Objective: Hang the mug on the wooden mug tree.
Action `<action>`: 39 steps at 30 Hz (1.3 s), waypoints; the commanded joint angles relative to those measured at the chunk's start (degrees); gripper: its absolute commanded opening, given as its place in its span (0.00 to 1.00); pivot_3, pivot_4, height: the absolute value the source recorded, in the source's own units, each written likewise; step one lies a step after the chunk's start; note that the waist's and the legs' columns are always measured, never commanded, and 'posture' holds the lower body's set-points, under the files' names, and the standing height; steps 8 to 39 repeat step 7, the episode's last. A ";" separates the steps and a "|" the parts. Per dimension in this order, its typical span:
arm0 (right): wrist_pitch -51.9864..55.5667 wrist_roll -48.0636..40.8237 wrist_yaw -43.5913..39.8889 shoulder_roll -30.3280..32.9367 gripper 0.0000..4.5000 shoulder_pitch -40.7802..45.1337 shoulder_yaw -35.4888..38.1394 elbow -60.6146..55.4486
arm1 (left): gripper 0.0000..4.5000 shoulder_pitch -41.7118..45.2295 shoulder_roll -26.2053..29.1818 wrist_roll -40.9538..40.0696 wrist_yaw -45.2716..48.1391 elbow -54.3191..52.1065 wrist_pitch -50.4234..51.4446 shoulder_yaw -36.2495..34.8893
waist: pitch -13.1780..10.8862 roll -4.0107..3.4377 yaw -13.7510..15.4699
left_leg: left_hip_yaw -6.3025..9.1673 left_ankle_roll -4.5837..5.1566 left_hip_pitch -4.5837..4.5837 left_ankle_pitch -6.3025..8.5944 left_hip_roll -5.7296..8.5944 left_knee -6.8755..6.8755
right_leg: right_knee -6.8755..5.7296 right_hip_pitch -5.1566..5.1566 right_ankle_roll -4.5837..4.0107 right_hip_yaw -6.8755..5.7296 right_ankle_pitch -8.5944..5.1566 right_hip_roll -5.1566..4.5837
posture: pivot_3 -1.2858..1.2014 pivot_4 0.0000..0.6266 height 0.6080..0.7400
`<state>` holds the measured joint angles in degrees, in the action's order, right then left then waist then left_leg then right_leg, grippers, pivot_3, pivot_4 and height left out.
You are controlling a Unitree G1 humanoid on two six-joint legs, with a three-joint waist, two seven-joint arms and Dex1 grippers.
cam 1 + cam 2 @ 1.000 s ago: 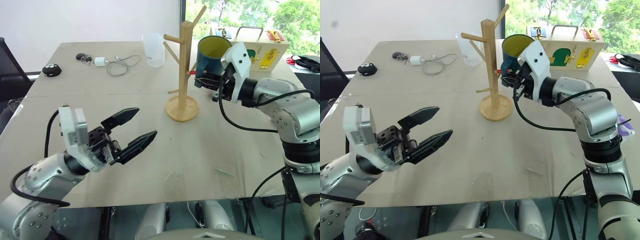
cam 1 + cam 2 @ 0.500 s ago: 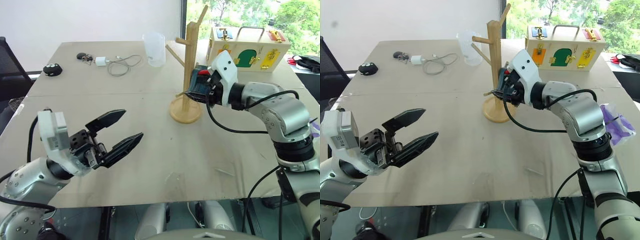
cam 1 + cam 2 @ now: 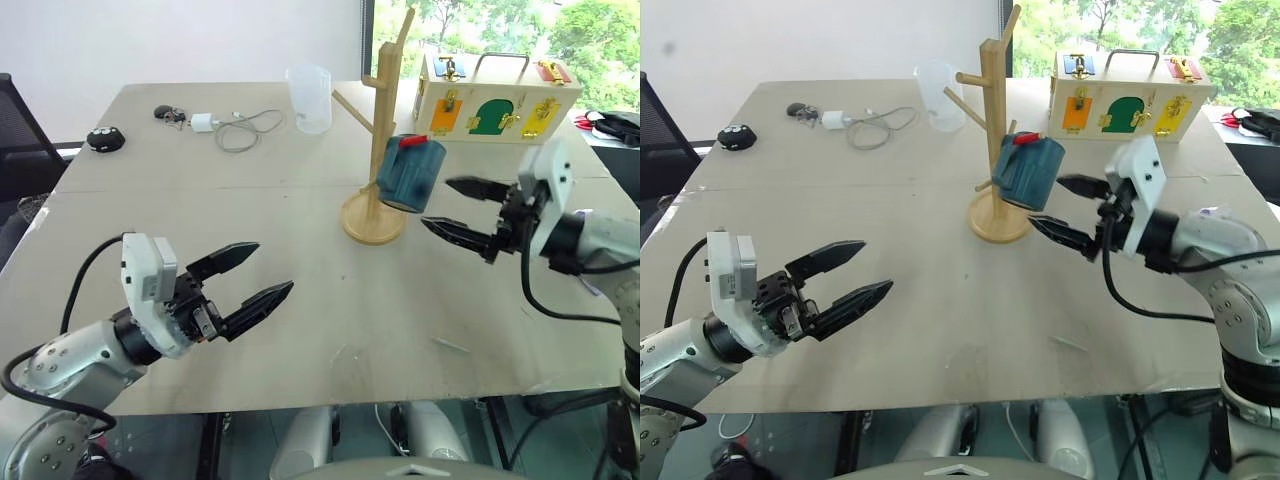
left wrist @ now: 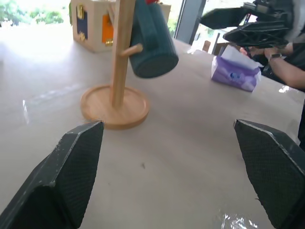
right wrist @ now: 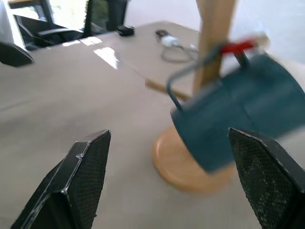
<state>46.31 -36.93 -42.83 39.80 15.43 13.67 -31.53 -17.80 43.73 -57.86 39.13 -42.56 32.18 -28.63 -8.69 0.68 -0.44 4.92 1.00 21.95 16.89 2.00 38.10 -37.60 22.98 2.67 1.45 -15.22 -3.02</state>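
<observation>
The teal-blue mug [image 3: 408,173] hangs tilted on a middle peg of the wooden mug tree [image 3: 380,120], on the post's right side, with a red tag by its handle. The tree's round base [image 3: 371,221] rests on the table. My right gripper [image 3: 436,203] is open just to the right of the mug, a small gap away, and holds nothing. In the right wrist view the mug [image 5: 238,114] sits between and beyond the fingers [image 5: 76,183]. My left gripper [image 3: 275,266] is open and empty over the table's near left, well away from the tree.
A clear plastic jug [image 3: 308,98] stands behind the tree. A cable with charger [image 3: 236,129], keys [image 3: 167,114] and a black object [image 3: 103,139] lie at the far left. A wooden latch box [image 3: 496,96] sits at the far right, a purple packet [image 4: 236,74] near it.
My right gripper has opened, let go of the mug and pulled back to the right. The mug now hangs on the tree's peg. My left gripper has sunk slightly.
</observation>
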 commanded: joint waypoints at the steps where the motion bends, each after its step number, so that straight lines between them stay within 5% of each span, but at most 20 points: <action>1: -10.12 6.47 -3.14 2.51 0.88 -13.58 6.90 -0.64 | 1.00 -3.96 0.82 0.92 2.44 0.13 0.42 -2.59 | 0.00 0.00 0.24 | -0.01 -0.02 0.01 -0.01 0.00 0.00 | 0.04 0.00 0.00 0.01 0.00 0.00 | 0.52 0.24 1.00; 7: -18.74 9.63 -5.12 1.88 0.88 -26.64 10.06 1.04 | 1.00 -6.12 0.64 6.36 5.41 3.47 -1.45 -0.23 | -0.02 -0.04 -0.34 | -0.21 0.18 -0.38 0.11 -0.07 0.01 | -0.03 -0.33 0.01 0.15 0.00 0.06 | 0.52 0.24 1.00; 39: -18.74 9.63 -5.12 1.88 0.88 -26.64 10.06 1.04 | 1.00 -6.12 0.64 6.36 5.41 3.47 -1.45 -0.23 | -0.02 -0.04 -0.34 | -0.21 0.18 -0.38 0.11 -0.07 0.01 | -0.03 -0.33 0.01 0.15 0.00 0.06 | 0.52 0.24 1.00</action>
